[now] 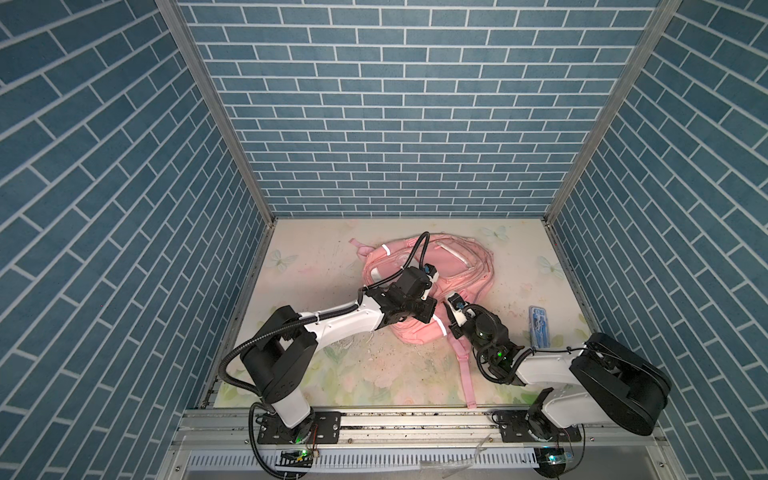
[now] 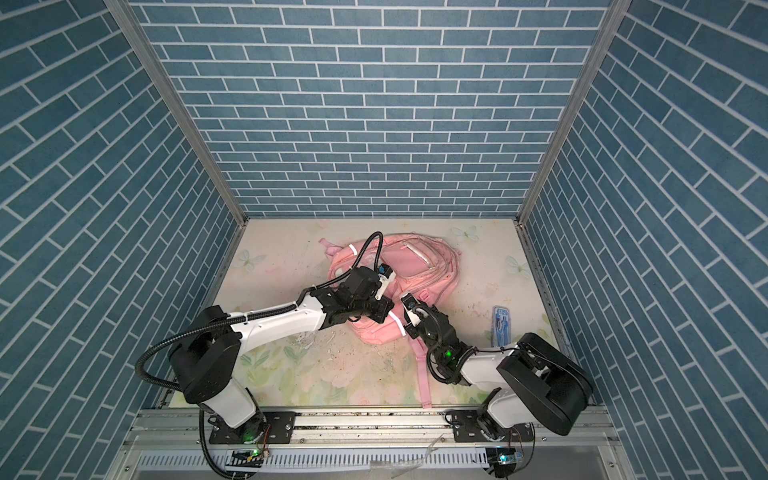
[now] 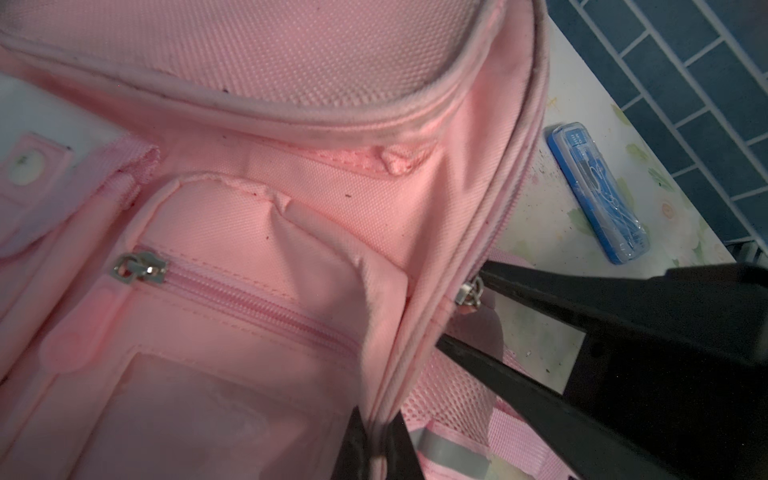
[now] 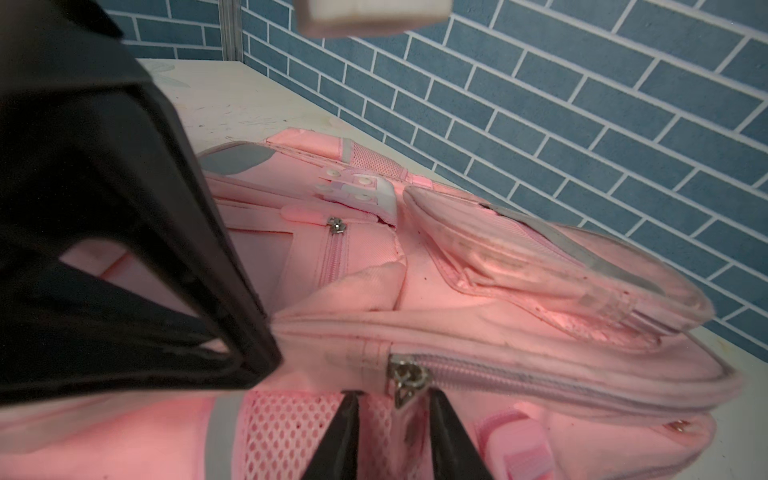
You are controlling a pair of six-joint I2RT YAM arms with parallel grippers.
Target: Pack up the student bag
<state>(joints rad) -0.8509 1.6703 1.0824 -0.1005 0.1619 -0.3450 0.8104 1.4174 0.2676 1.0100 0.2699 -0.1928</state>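
The student bag point(image 1: 457, 266) point(image 2: 419, 266) is a pink backpack lying flat in the middle of the table, with its main compartment zipped shut. My left gripper point(image 3: 380, 432) is shut on the bag's piped zip edge and holds it up. A zip pocket point(image 3: 249, 299) shows on the outside front. My right gripper point(image 4: 392, 399) is at the near side of the bag. Its jaws stand a little apart on either side of the metal zip pull point(image 4: 405, 380), over the pink mesh. The left gripper's black fingers point(image 4: 166, 249) fill one side of the right wrist view.
A blue clear-lidded case point(image 1: 539, 326) point(image 2: 500, 326) point(image 3: 598, 191) lies on the table right of the bag, near the right arm. A pink strap point(image 1: 465, 370) trails toward the front edge. Blue brick-pattern walls enclose three sides.
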